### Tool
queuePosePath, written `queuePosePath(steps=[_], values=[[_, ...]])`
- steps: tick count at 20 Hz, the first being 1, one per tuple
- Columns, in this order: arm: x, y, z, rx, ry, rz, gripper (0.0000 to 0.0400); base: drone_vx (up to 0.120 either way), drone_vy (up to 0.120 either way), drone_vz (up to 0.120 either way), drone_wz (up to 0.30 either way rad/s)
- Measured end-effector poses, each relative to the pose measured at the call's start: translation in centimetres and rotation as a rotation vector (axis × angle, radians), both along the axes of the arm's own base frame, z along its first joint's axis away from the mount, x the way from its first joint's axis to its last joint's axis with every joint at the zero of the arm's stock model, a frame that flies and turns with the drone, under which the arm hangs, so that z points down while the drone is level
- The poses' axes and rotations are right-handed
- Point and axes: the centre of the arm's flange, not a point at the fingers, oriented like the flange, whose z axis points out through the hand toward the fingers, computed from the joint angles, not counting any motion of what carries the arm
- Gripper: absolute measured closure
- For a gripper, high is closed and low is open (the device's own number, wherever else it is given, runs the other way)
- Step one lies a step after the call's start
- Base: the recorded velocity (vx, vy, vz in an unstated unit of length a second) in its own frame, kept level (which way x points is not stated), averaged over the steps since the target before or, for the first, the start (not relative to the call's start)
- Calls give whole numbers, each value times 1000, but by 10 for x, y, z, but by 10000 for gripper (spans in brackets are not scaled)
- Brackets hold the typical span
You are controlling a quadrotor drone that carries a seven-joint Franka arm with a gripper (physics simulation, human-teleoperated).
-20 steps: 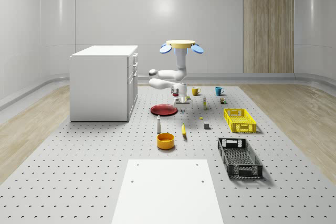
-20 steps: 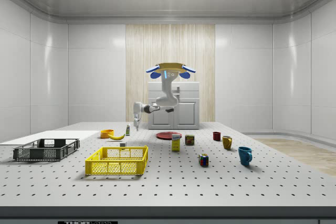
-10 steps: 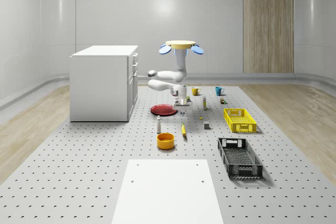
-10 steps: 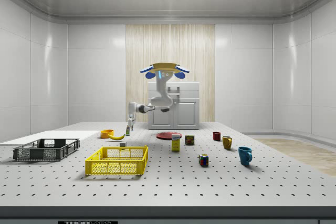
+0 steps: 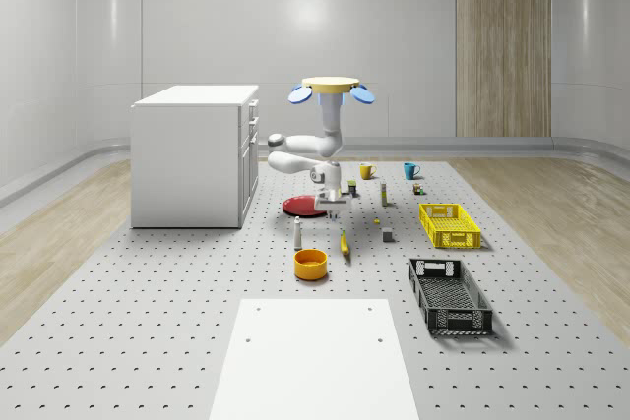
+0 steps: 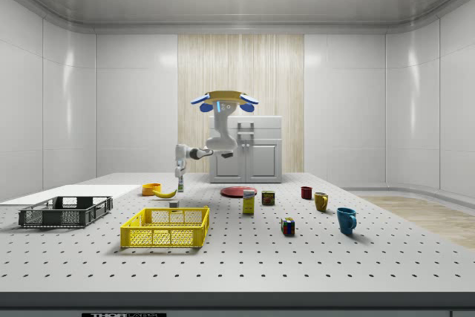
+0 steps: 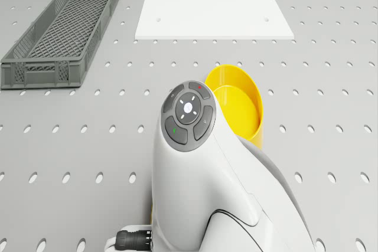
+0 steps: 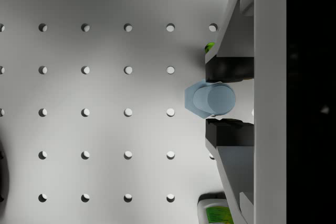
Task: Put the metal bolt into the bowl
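Drone hovers above the table; tool grips the metal bolt, held aloft for carriage toward the yellow bowl.

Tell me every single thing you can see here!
grey-blue metal bolt: one, between the pincer's fingers
round yellow bowl: one, on the perforated grey table
flat red plate: one, beyond the bowl
yellow banana: one, near the bowl
yellow mesh crate: one, whole-scene view's right
black mesh crate: one, nearer than the yellow one
white cabinet: one, whole-scene view's left
drone: hovers over the plate's area
pincer: shut on the bolt, above the table
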Motion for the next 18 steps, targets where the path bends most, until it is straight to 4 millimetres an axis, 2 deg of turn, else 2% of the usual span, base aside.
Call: queuePosePath(steps=[3, 16, 18], values=[[0, 0, 0, 0, 0, 0, 300, 120, -53, 0, 0], [0, 0, 0, 0, 0, 0, 300, 120, -120, 0, 0], [0, 0, 0, 0, 0, 0, 300, 120, -40, 0, 0]])
